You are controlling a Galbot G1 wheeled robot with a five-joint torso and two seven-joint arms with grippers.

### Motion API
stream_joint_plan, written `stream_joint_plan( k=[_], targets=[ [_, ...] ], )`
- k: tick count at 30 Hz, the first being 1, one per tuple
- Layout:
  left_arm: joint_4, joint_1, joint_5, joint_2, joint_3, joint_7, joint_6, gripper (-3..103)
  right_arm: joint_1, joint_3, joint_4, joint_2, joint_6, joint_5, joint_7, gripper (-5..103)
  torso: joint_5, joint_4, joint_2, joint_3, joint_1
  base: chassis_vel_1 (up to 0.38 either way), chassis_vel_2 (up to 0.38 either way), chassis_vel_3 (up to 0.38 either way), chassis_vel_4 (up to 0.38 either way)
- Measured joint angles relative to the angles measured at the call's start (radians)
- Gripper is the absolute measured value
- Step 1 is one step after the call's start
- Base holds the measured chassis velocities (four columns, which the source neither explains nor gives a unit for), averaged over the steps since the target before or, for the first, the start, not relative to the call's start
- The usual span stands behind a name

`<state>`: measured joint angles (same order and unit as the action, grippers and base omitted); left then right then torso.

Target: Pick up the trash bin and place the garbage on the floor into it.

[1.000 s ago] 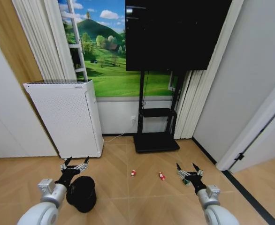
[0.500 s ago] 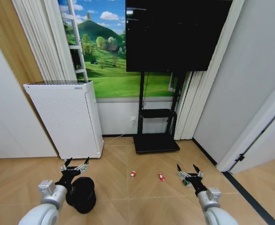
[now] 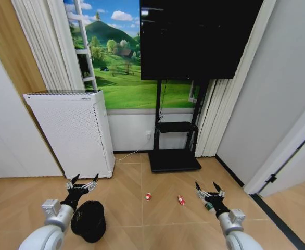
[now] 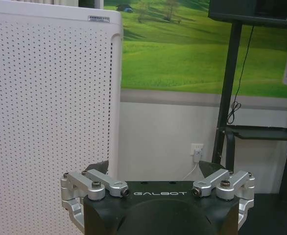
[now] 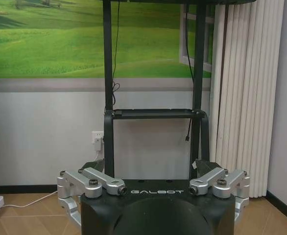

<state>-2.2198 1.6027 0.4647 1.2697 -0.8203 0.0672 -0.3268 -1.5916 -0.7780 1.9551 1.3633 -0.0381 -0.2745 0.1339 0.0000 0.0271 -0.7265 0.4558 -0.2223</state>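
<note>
1. The left gripper (image 3: 81, 183) is held out low over the floor (image 3: 126, 229) with its fingers spread apart and nothing between them, just above and behind the trash bin (image 3: 88, 221).
2. The right gripper (image 3: 208, 190) is likewise held forward at the same height, fingers splayed wide and empty, well apart from the left one.
3. The trash bin is small, round and black, lined with a crinkly black bag, and stands on the parquet right beside the left forearm.
4. The garbage lies between the two grippers: one tiny red-and-white piece (image 3: 148, 196) nearer the middle, a second red-and-white piece (image 3: 181, 200) nearer the right gripper, and a small bottle (image 3: 208, 206) with a green label partly hidden under the right gripper's fingers.
5. The floor is light tan herringbone wood with a dark strip along the right-hand wall.
6. The left wrist view shows that gripper's body (image 4: 158, 208) facing the white perforated appliance (image 4: 50, 112) close up, with a wall socket (image 4: 197, 152) beyond.
7. The right wrist view looks past its gripper (image 5: 153, 205) to the black TV stand (image 5: 153, 115), its shelf and the pleated curtain (image 5: 241, 98).
</note>
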Motion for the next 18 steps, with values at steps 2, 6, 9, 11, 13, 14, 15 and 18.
stream_joint_plan(
  k=[2,6,9,11,13,14,15,18],
  targets=[
    [0.002,-0.001,0.001,-0.001,0.0,0.003,0.002,100,0.0,0.0,0.0,0.002,-0.001,0.004,-0.001,100,0.0002,-0.0001,0.0,0.0,0.0,-0.183,0.198,0.198,-0.209],
    [0.013,-0.005,0.006,-0.004,0.0,0.01,0.008,100,0.003,0.004,0.001,0.01,-0.004,0.018,-0.004,100,0.0,0.0,0.0,0.0,-0.001,-0.186,0.177,0.192,-0.19],
    [0.017,-0.006,0.008,-0.004,-0.002,0.012,0.013,100,0.007,0.011,0.0,0.017,0.0,0.023,-0.014,100,0.0001,-0.0002,0.0,0.0,-0.001,-0.147,0.142,0.145,-0.122],
    [0.012,-0.005,0.004,-0.002,-0.003,0.012,0.0,100,0.008,0.011,0.001,0.019,-0.001,0.023,-0.019,100,0.0001,-0.0002,0.002,0.0,0.0,-0.022,0.06,0.059,-0.057],
    [0.01,-0.005,0.002,-0.001,-0.003,0.008,-0.005,100,0.007,0.011,0.002,0.019,-0.004,0.023,-0.021,100,0.0001,0.0,0.004,-0.002,0.001,0.0,0.0,0.0,0.0],
    [0.009,-0.005,0.001,0.0,-0.003,0.003,-0.011,100,0.007,0.011,0.003,0.02,-0.006,0.023,-0.023,100,0.0,0.0,0.008,-0.004,0.003,0.0,0.0,0.0,0.0],
    [0.009,-0.006,0.001,0.001,-0.003,-0.001,-0.015,100,0.007,0.011,0.004,0.021,-0.007,0.024,-0.024,100,0.0,0.0,0.014,-0.008,0.006,0.056,-0.048,-0.031,0.031],
    [0.009,-0.008,-0.001,0.001,-0.004,-0.003,-0.018,100,0.007,0.012,0.004,0.024,-0.01,0.024,-0.026,100,0.0,0.0,0.027,-0.015,0.011,0.056,-0.043,-0.038,0.031]
  ],
)
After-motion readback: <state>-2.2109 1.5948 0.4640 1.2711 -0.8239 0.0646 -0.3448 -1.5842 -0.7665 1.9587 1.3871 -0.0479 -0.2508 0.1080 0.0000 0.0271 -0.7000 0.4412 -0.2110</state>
